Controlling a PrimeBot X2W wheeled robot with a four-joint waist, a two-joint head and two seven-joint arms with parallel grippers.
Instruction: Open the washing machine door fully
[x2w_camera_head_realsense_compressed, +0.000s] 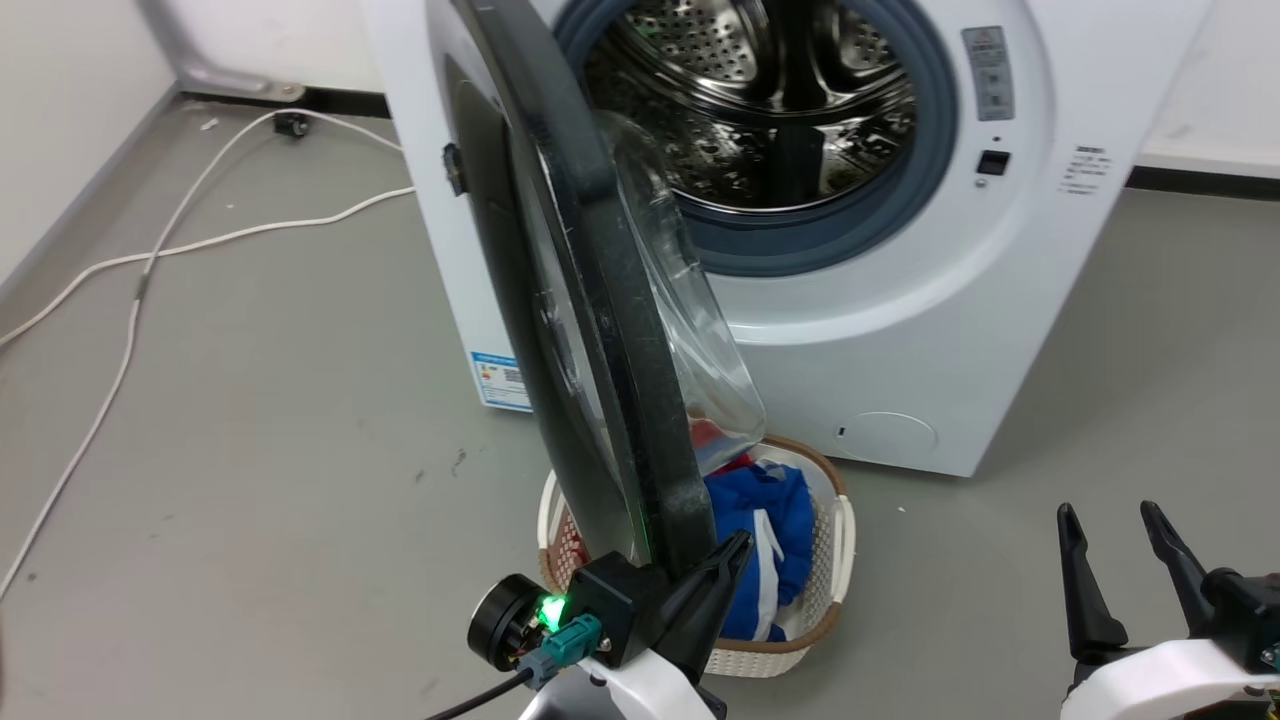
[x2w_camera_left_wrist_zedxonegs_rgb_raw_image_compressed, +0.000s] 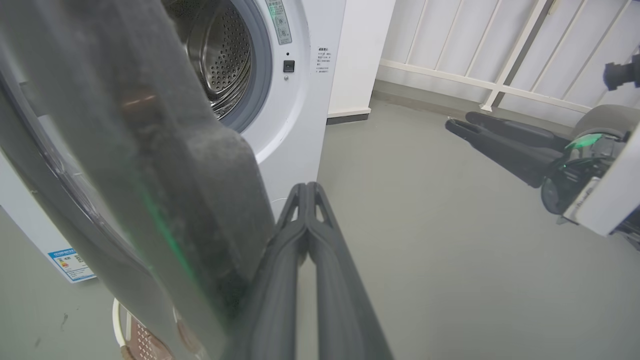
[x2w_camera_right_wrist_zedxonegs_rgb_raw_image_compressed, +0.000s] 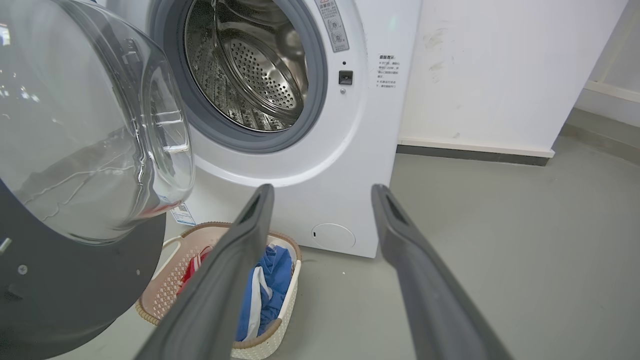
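The washing machine door (x2w_camera_head_realsense_compressed: 600, 330) stands swung out from the white machine (x2w_camera_head_realsense_compressed: 900, 330), its black rim edge-on to me and the clear glass bowl (x2w_camera_head_realsense_compressed: 690, 320) facing the drum (x2w_camera_head_realsense_compressed: 760, 90). My left gripper (x2w_camera_head_realsense_compressed: 738, 548) is shut on nothing, its fingers lying against the inner side of the rim's low end. In the left wrist view the shut left gripper (x2w_camera_left_wrist_zedxonegs_rgb_raw_image_compressed: 306, 189) sits right beside the black rim (x2w_camera_left_wrist_zedxonegs_rgb_raw_image_compressed: 175, 175). My right gripper (x2w_camera_head_realsense_compressed: 1108, 512) is open and apart from the machine at the lower right. Its open fingers (x2w_camera_right_wrist_zedxonegs_rgb_raw_image_compressed: 250, 240) frame the machine's lower front, with the door's bowl (x2w_camera_right_wrist_zedxonegs_rgb_raw_image_compressed: 90, 125) to their left.
A wicker laundry basket (x2w_camera_head_realsense_compressed: 832, 560) with blue and red clothes sits on the floor under the door, in front of the machine. White cables (x2w_camera_head_realsense_compressed: 150, 260) trail over the grey floor at the left. A white railing (x2w_camera_left_wrist_zedxonegs_rgb_raw_image_compressed: 500, 75) stands beyond the machine's right side.
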